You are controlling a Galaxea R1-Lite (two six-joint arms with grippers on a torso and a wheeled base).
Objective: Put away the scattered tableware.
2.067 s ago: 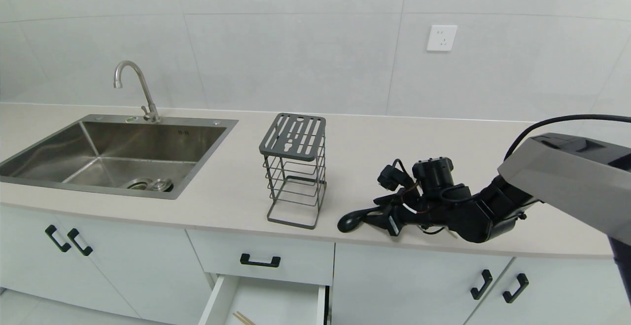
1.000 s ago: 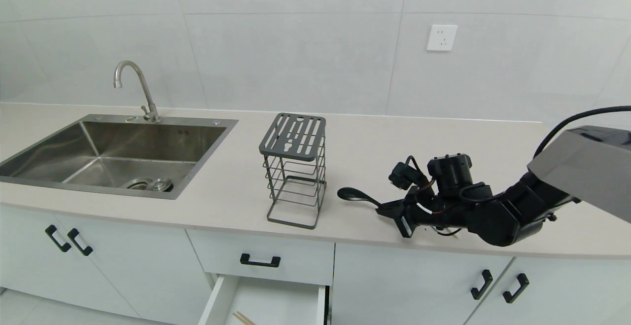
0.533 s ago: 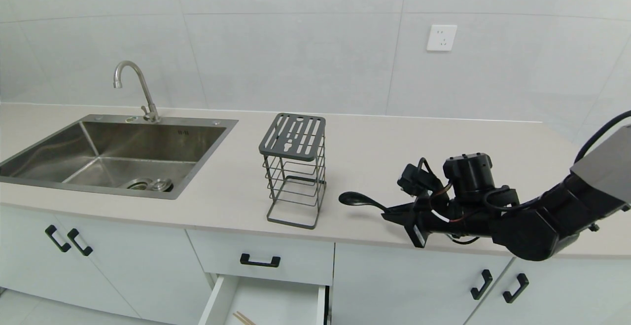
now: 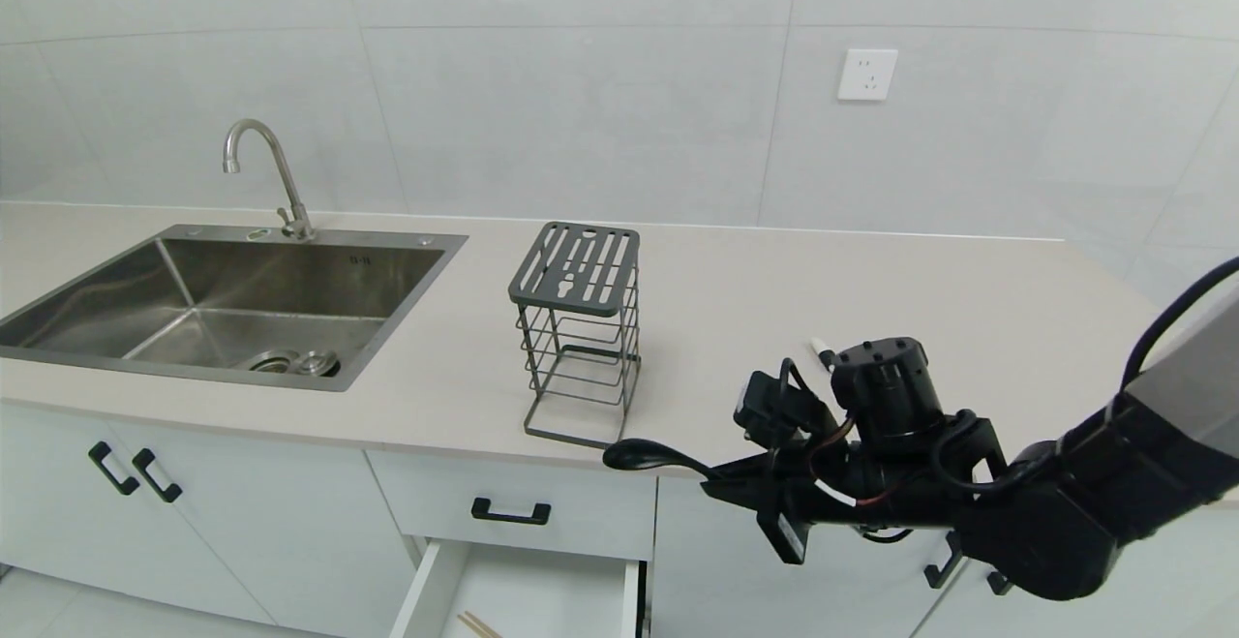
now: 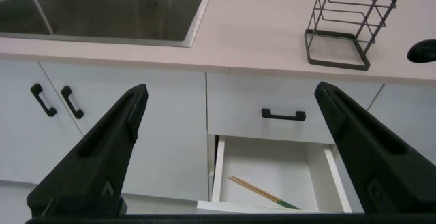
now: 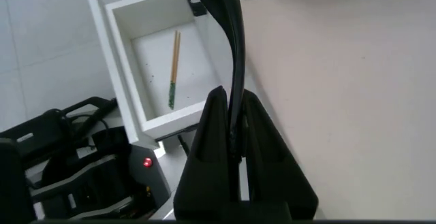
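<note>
Out ahead of the right jaws, which clamp its handle, the spoon points lengthwise past the bench edge; the open drawer lies below and left of them. The left jaws gape, empty.

black spoon | level, aloft | chopsticks | flat in open drawer

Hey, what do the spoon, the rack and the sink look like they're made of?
Spoon: glossy black, likely plastic or lacquered wood; the even sheen leaves it open.
Rack: thin metal wire with a slotted top plate, in a matte dark grey coating.
Sink: brushed stainless steel, judging by its silvery, softly reflecting walls.
</note>
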